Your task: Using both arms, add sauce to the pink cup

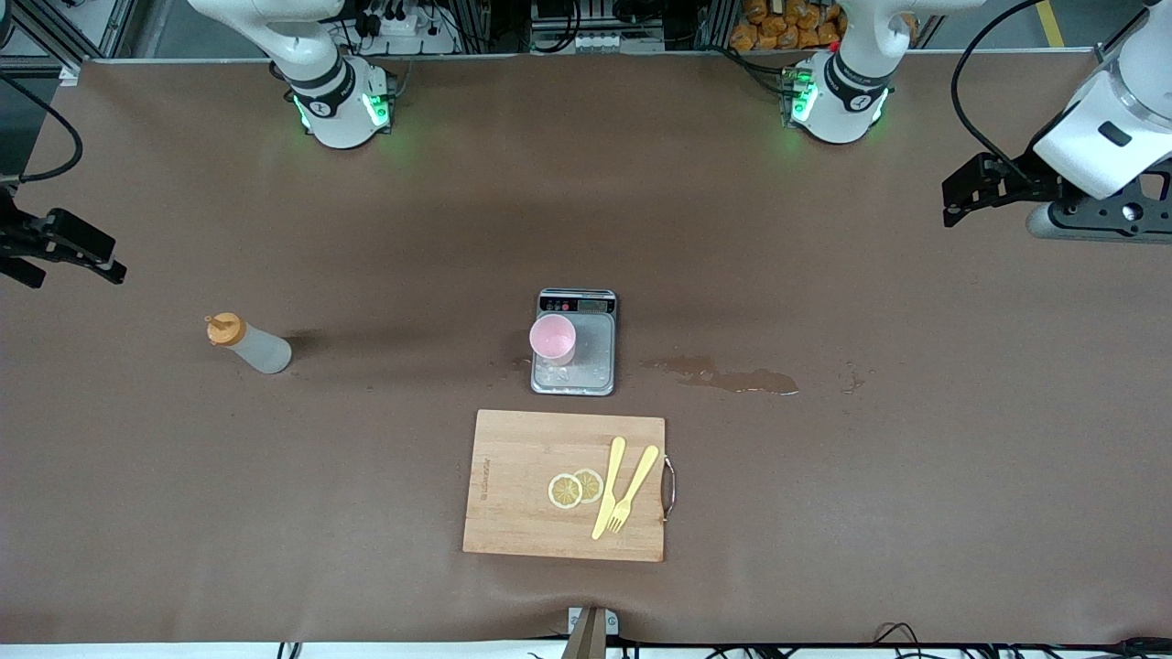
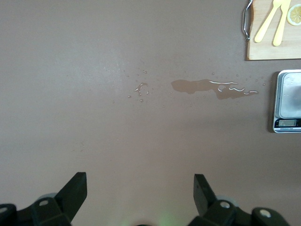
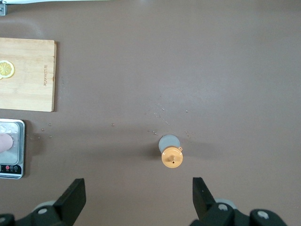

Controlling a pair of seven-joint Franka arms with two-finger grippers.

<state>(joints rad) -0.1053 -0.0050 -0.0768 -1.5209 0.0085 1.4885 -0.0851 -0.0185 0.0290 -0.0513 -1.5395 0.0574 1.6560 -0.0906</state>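
Spreading across almost the whole front view, the brown table (image 1: pixel 183 513) carries everything, and both arms wait at its ends. The left gripper (image 1: pixel 957 197) hangs at the right edge of the frame, over bare table at the left arm's end, jaws released with nothing between them. The right gripper (image 1: pixel 69 247) hangs at the left edge, over bare table at the right arm's end, jaws also spread and empty.

At lower centre lies a cutting board (image 1: pixel 513 513) with two lemon slices (image 1: pixel 575 488), a knife (image 1: pixel 608 487) and a fork (image 1: pixel 632 490). Just above it sits the scale (image 1: pixel 597 352), and the pink cup (image 1: pixel 553 339) stands upright on it. The sauce bottle (image 1: pixel 249 344) stands at centre left, well apart from the cup. A wet stain (image 1: pixel 732 376) lies right of the scale.

The likely troubles, as I judge them: the bottle is narrow and soft, so a skewed or hard squeeze could tip it or spurt sauce early. The cup is light and could be knocked off the scale if the left gripper closes off-centre.

Only the right wrist view looks straight down on the bottle's orange cap (image 3: pixel 172 157), showing it between the jaw lines. The left wrist view shows droplets (image 2: pixel 140 88) scattered near the stain; the cup is missing there.
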